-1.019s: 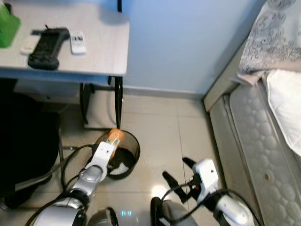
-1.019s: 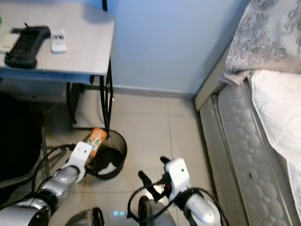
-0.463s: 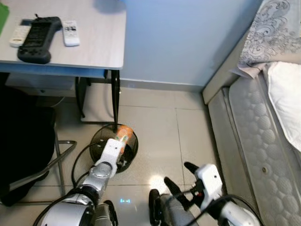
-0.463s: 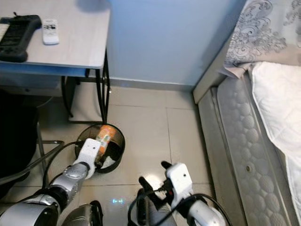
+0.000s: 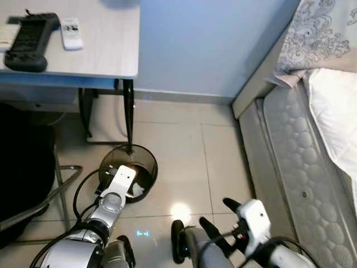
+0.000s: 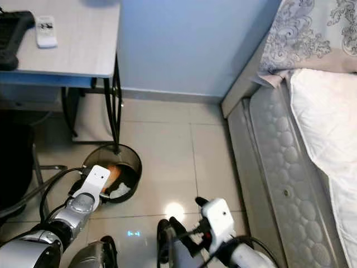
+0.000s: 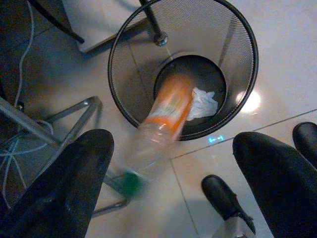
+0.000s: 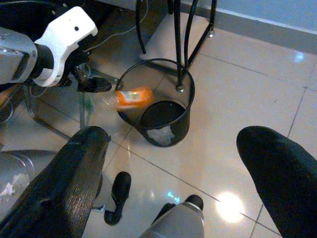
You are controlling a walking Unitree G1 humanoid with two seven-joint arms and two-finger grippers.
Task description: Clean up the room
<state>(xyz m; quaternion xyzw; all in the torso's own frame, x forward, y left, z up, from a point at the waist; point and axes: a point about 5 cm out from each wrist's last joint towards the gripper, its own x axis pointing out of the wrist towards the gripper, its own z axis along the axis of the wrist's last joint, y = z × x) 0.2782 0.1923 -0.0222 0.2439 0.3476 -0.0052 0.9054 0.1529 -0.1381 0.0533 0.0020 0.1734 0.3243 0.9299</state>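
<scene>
Chair: a dark chair (image 5: 22, 167) with a metal frame stands at the far left, beside the bin.
Table: a pale wood-topped table (image 5: 100, 50) on black legs stands against the blue wall (image 5: 201, 39); one leg comes down at the far rim of the bin.
On the table: a black controller (image 5: 28, 47) and a white remote (image 5: 71, 33) lie side by side near the table's left end.
Left gripper: the left gripper (image 7: 171, 183) is held over the near rim of the bin, its two black fingers (image 7: 64, 188) spread wide apart with nothing between them.
Bottle: a clear plastic bottle (image 7: 161, 121) with an orange label and a green cap is blurred in mid-air, label end tipped into the mouth of the bin, cap end out toward the gripper; nothing grips it.
Bin: a black wire-mesh bin (image 7: 237, 49) stands on the beige tiled floor (image 5: 178, 151) under the table's edge; a crumpled white paper (image 7: 203, 104) lies on its bottom.
Right gripper: the right gripper (image 8: 173, 163) hangs low over the floor, to the right of the bin and well apart from it, fingers wide apart and empty.
Bed: a quilted mattress (image 5: 312, 178) with a white sheet (image 5: 337, 117) and a grey patterned cover (image 5: 318, 33) runs along the right side.
</scene>
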